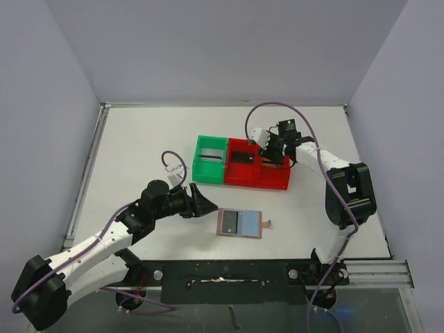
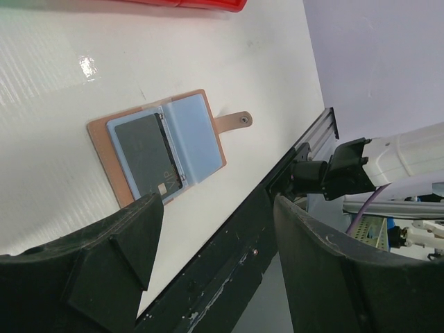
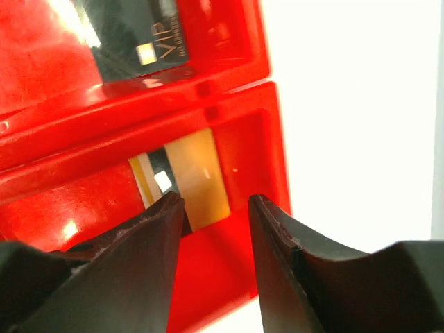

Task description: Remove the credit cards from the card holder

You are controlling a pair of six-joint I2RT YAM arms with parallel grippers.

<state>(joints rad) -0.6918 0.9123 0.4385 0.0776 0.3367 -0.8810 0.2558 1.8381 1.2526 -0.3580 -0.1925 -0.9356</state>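
The brown card holder (image 1: 240, 224) lies open on the white table, pale blue pockets up, its tab (image 1: 266, 223) pointing right. A dark credit card (image 2: 146, 154) sits in its left pocket (image 2: 135, 132). My left gripper (image 1: 205, 202) hovers just left of the holder (image 2: 201, 132), open and empty, in the left wrist view (image 2: 216, 239). My right gripper (image 3: 215, 207) is open over the red bin (image 3: 272, 139). A gold card (image 3: 198, 177) lies flat in the compartment below it, free of the fingers. A dark VIP card (image 3: 142, 35) lies in the neighbouring compartment.
A green bin (image 1: 209, 161) adjoins the red bin (image 1: 274, 184) at the table's middle. The black front rail (image 1: 236, 274) runs along the near edge just below the holder. Grey walls enclose the table on three sides.
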